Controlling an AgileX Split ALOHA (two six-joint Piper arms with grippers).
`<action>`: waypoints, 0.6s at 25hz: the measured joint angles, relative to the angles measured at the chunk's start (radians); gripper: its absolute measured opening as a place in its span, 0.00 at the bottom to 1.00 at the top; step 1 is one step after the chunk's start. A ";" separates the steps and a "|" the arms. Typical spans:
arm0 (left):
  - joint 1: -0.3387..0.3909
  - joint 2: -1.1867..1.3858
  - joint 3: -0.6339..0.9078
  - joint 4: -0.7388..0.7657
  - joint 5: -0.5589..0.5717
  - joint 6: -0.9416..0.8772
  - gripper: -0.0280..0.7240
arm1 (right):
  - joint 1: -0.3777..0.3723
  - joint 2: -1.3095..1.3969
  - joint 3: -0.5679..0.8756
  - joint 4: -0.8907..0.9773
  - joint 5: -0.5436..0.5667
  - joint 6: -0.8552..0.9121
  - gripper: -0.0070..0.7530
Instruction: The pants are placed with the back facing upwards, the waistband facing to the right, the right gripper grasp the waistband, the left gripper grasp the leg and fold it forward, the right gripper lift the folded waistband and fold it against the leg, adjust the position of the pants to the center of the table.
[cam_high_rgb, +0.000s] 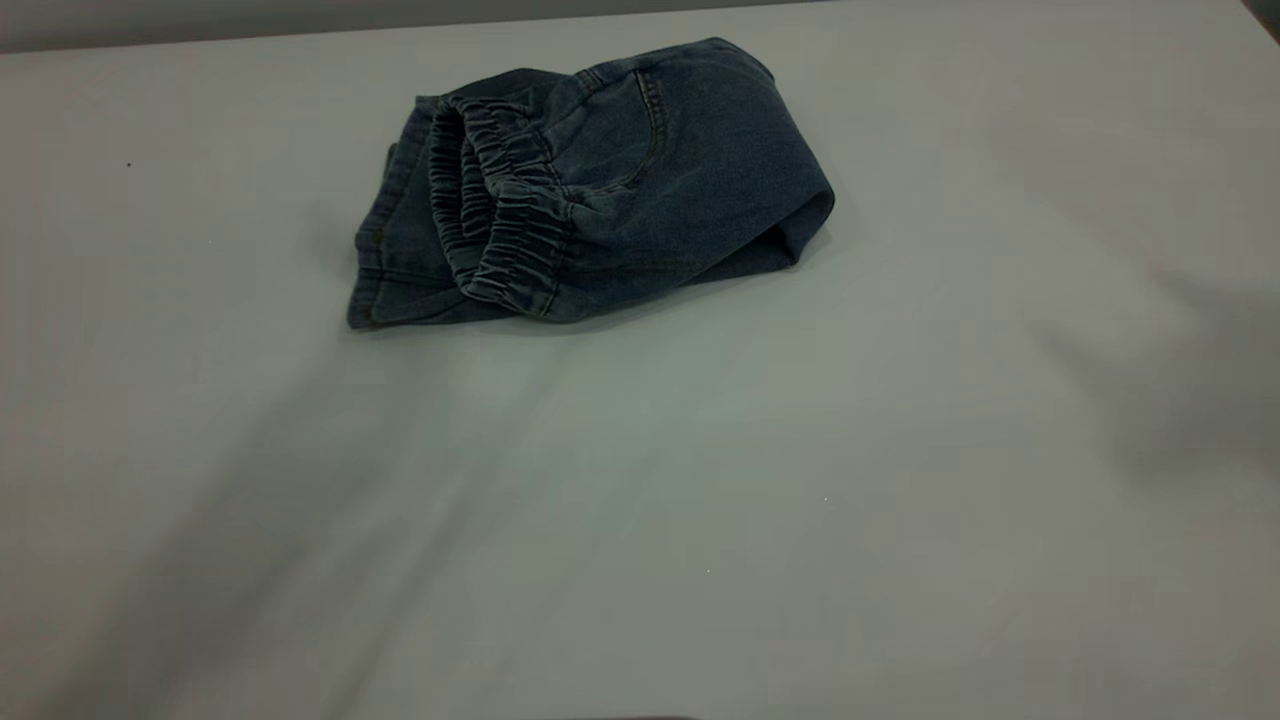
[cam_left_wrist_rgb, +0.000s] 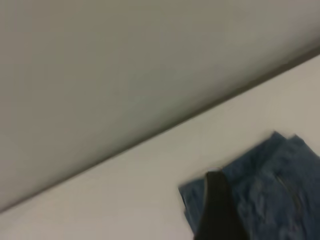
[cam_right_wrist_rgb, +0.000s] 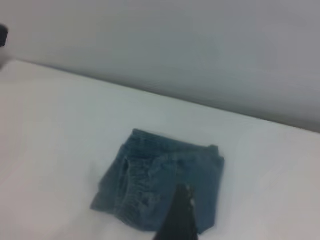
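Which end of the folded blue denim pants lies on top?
The gathered elastic waistband, folded leftward over the flat hemmed leg ends beneath.

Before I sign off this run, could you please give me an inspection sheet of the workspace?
Surface: the table is plain pale, with arm shadows.
Job's things: the pants lie folded in a bundle towards the far edge; the waistband is on top, facing left.
Clutter: nothing seen.
Grippers: one dark finger in the left wrist view, another finger in the right wrist view, neither touching cloth.
Cables: nothing seen.
Surroundings: a bare wall.
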 joint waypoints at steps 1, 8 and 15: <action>0.000 -0.051 0.075 -0.001 0.000 -0.001 0.62 | 0.000 -0.041 0.029 0.003 0.000 0.010 0.78; 0.000 -0.479 0.606 -0.003 0.000 -0.044 0.62 | 0.000 -0.392 0.423 0.057 0.007 0.020 0.78; 0.000 -0.817 1.012 -0.047 0.000 -0.073 0.62 | 0.000 -0.724 0.762 -0.088 0.010 0.014 0.78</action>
